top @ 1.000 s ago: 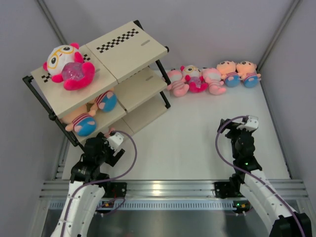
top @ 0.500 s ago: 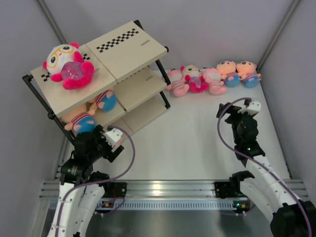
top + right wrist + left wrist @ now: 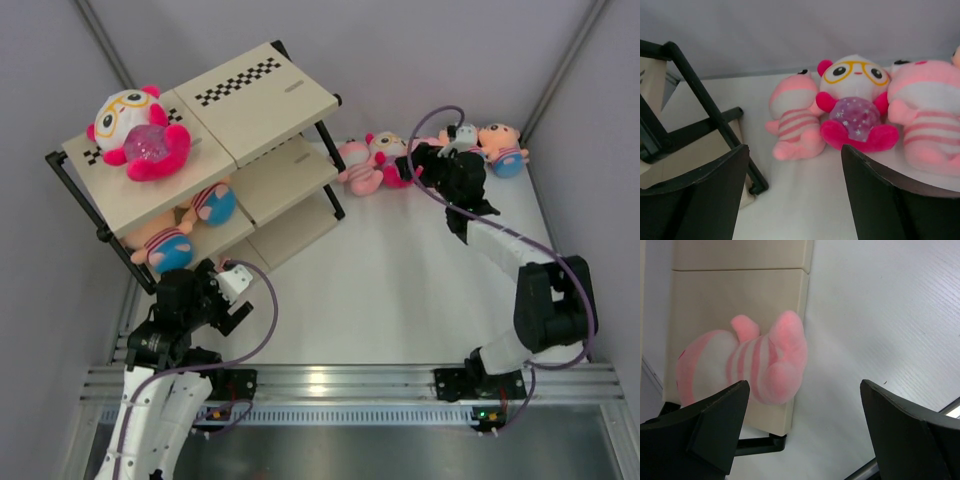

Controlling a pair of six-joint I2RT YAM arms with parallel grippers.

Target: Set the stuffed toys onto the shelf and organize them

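The shelf (image 3: 250, 100) stands at the far left. A white-headed toy with yellow glasses (image 3: 135, 135) sits on its top board. Two peach-faced toys (image 3: 210, 205) lie on the middle tier. A pale pink striped toy (image 3: 750, 362) lies on a low board (image 3: 715, 300). My left gripper (image 3: 200, 290) is open and empty just in front of the shelf (image 3: 805, 440). More toys line the back wall: pale pink (image 3: 795, 120), white-headed with glasses (image 3: 855, 100), pale pink (image 3: 930, 120), peach-faced (image 3: 503, 148). My right gripper (image 3: 412, 165) is open and empty right before them (image 3: 792, 200).
The shelf's black frame leg (image 3: 700, 100) stands at the left of the right wrist view, close to my left finger. Grey walls enclose the table on the back and sides. A metal rail (image 3: 340, 385) runs along the near edge.
My right arm has reached far forward from mid-table to the toy row at the back wall. My left arm has shifted slightly by the shelf's near corner.
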